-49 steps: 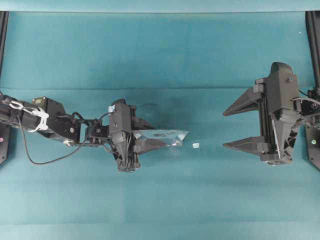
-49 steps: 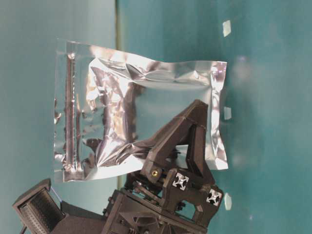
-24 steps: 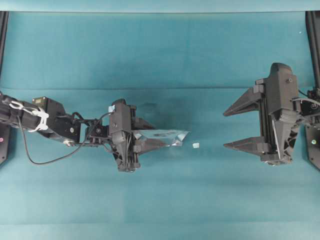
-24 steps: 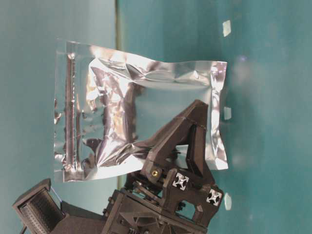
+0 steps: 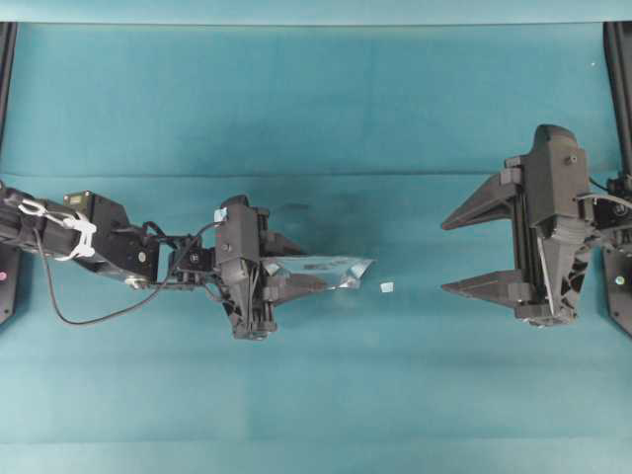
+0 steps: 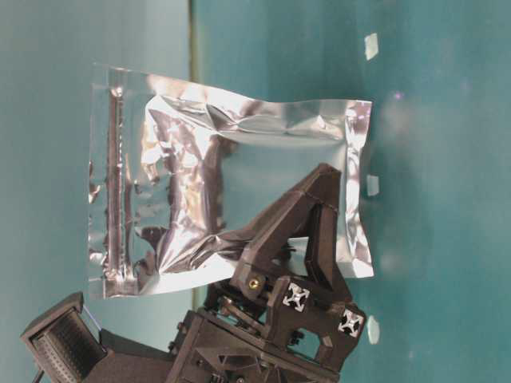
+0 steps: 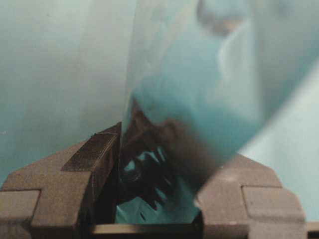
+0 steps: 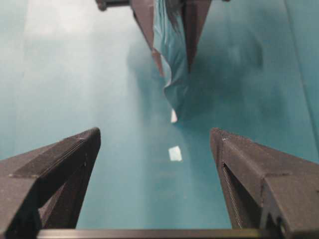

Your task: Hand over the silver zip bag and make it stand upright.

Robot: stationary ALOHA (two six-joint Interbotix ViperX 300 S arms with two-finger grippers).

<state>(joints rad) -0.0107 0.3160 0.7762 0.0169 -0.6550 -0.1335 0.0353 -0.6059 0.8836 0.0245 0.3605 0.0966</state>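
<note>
Overhead exterior: left gripper (image 5: 292, 265) clamps the silver zip bag (image 5: 331, 271); right gripper (image 5: 472, 252) gapes wide, well apart.

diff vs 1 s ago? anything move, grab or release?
Nothing visibly changed. The left gripper stays shut on the silver zip bag, holding it edge-up above the table, and the right gripper still waits wide open off to the side, not touching the bag. The small pale scrap lies in the same spot on the teal cloth.
</note>
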